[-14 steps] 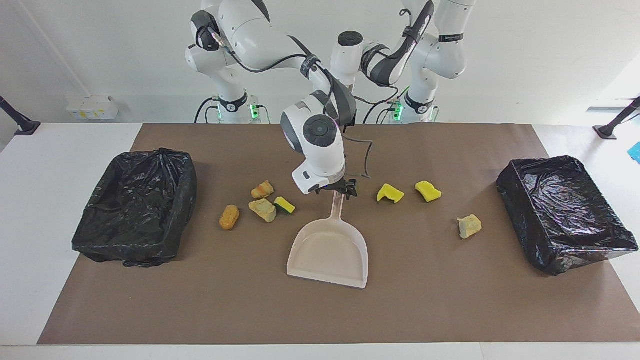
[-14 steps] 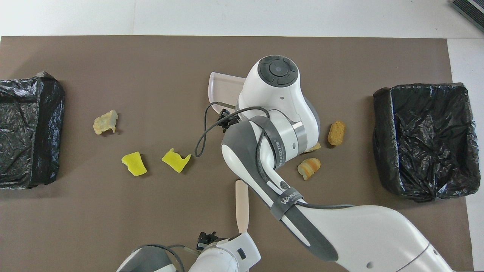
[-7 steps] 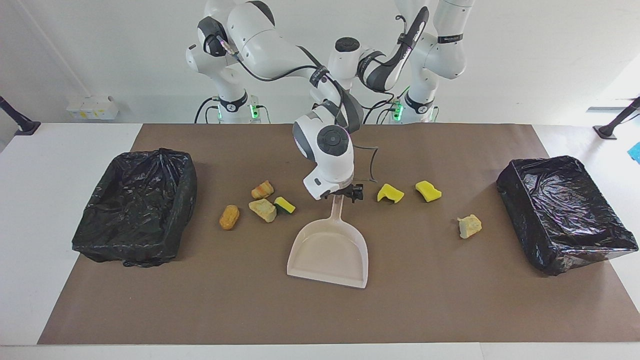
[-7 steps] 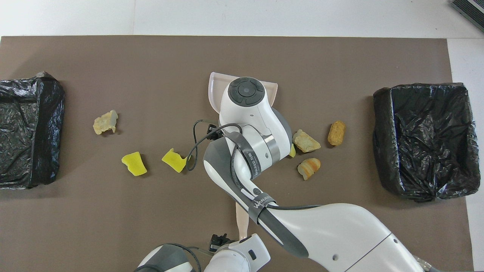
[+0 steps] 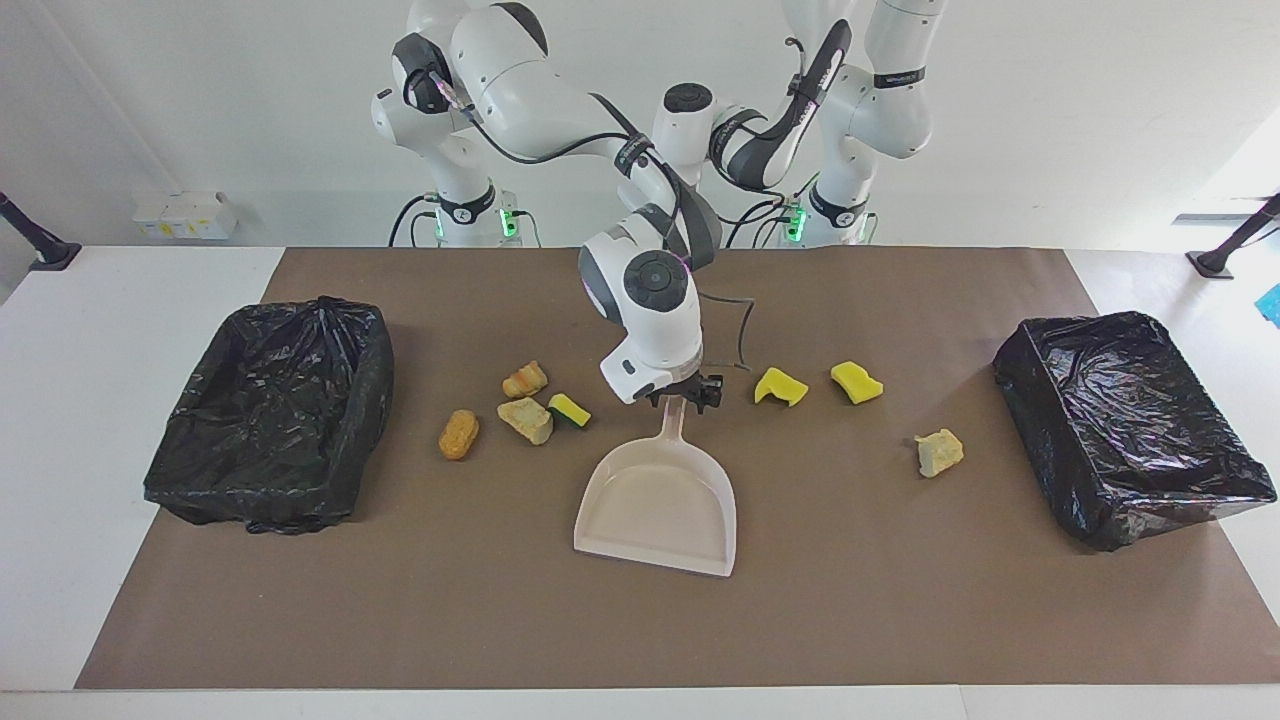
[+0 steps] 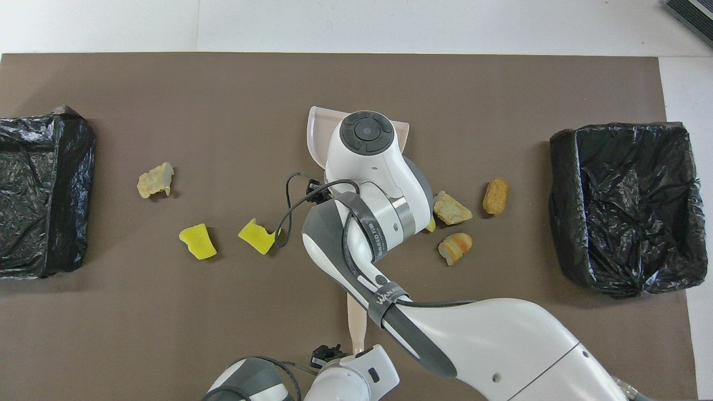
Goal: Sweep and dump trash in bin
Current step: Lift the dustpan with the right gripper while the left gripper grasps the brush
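Trash (image 5: 525,418) lay unswept on the worktop (image 5: 400,600) either side of the right gripper (image 5: 686,392), set at the tip of the dustpan (image 5: 660,505) handle. Its wrist had shifted slightly sideways, the pan unmoved, and I could not tell whether the jaws gripped. Nearest the jaws, a yellow sponge (image 5: 568,409) piece lay clear of the handle; black-lined bins (image 5: 270,400) stood well apart at both ends, and the left gripper (image 6: 328,352) was low, closing.
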`<state>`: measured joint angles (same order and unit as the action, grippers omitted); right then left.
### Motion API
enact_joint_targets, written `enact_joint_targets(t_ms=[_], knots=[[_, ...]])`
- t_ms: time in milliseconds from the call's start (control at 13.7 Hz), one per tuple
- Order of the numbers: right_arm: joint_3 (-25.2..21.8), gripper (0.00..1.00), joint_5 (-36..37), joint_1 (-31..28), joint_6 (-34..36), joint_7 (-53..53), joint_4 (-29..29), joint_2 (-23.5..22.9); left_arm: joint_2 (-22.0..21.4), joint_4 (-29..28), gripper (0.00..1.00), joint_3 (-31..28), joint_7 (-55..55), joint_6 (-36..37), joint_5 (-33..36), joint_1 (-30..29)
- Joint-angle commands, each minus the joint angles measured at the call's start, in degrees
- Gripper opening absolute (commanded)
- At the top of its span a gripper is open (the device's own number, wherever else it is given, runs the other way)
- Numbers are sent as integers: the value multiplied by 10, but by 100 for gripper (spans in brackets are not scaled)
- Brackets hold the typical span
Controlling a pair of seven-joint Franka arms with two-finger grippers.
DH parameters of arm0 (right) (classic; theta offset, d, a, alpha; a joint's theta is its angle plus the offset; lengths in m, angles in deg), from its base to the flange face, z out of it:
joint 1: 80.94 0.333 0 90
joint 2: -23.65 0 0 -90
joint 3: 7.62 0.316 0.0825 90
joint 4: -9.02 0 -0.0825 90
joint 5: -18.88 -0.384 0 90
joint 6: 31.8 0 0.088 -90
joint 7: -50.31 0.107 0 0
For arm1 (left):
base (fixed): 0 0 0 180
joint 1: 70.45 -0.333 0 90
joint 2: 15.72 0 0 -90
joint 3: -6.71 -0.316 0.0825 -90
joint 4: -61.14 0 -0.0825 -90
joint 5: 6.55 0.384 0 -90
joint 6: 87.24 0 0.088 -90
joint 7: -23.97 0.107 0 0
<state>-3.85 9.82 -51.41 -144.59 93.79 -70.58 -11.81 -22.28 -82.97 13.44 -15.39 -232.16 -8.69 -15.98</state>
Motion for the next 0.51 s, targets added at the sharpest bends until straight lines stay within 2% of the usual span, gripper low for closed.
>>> enact_joint_targets(t_ms=[0, 146, 220, 366, 439], knots=[[5, 0, 3, -4, -9, -5, -5, 4, -4, -3, 56, -8, -4, -8, 17, 12], [2, 0, 6, -6, 0, -8, -3, 6, -4, -2, 56, -8, -4, -8, 16, 12], [0, 0, 6, -11, 2, -14, -3, 13, -4, -2, 53, -8, -4, -8, 17, 12], [3, 0, -2, -33, 20, -46, -6, 48, -4, -1, 32, -8, -4, -8, 17, 12], [4, 0, -3, -44, 44, -87, -6, 62, -5, -1, 25, -8, -4, -8, 17, 12]])
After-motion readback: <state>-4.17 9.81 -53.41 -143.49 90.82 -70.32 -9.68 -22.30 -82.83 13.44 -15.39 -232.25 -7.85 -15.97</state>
